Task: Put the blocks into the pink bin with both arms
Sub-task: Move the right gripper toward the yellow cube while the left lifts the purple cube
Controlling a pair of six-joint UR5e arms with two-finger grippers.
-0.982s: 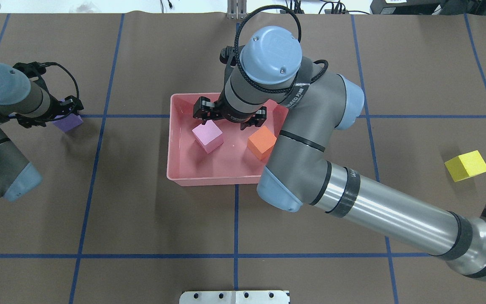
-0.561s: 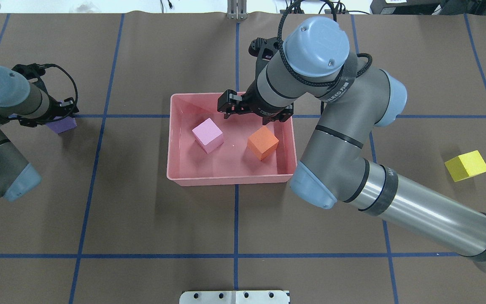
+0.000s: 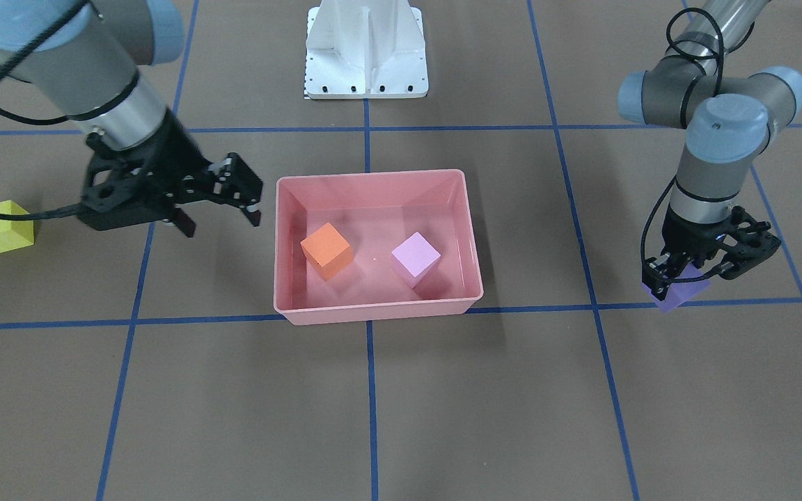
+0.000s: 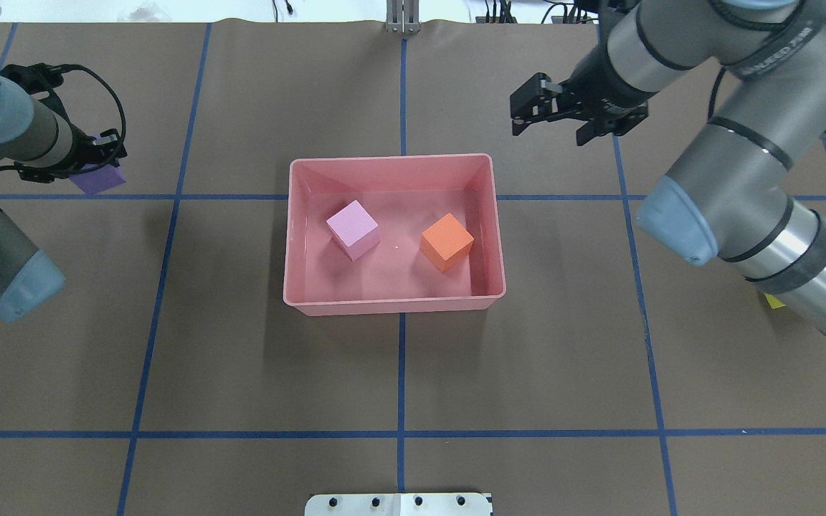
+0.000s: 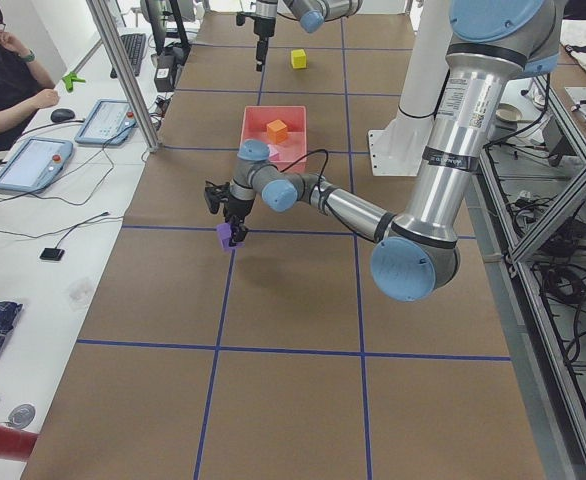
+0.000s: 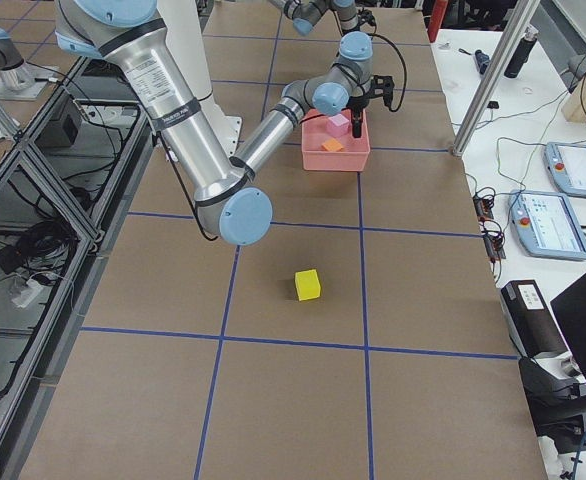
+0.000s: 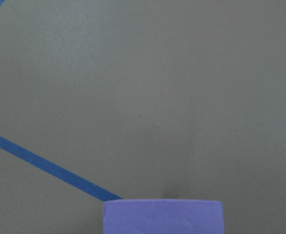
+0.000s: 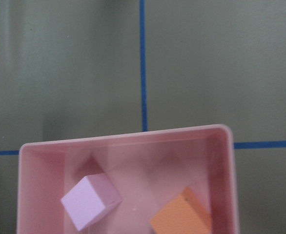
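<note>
One small purple matte cube (image 3: pixel 672 296) is clenched in the left gripper (image 3: pixel 683 277): lift it clear over the rim of the shallow salmon-pink plastic bin (image 4: pixel 391 308) before release. Right gripper (image 3: pixel 221 223) gapes, empty.

A table (image 4: pixel 241 358) covered in brown paper and gridded with blue tape lines (image 4: pixel 400 373) carries a shallow salmon-pink plastic bin (image 4: pixel 391 309) at its centre. A small matte yellow cube (image 3: pixel 1 226) sits well apart toward the robot's right end, and a white metal base mount (image 3: pixel 366 52) at the robot's edge.
</note>
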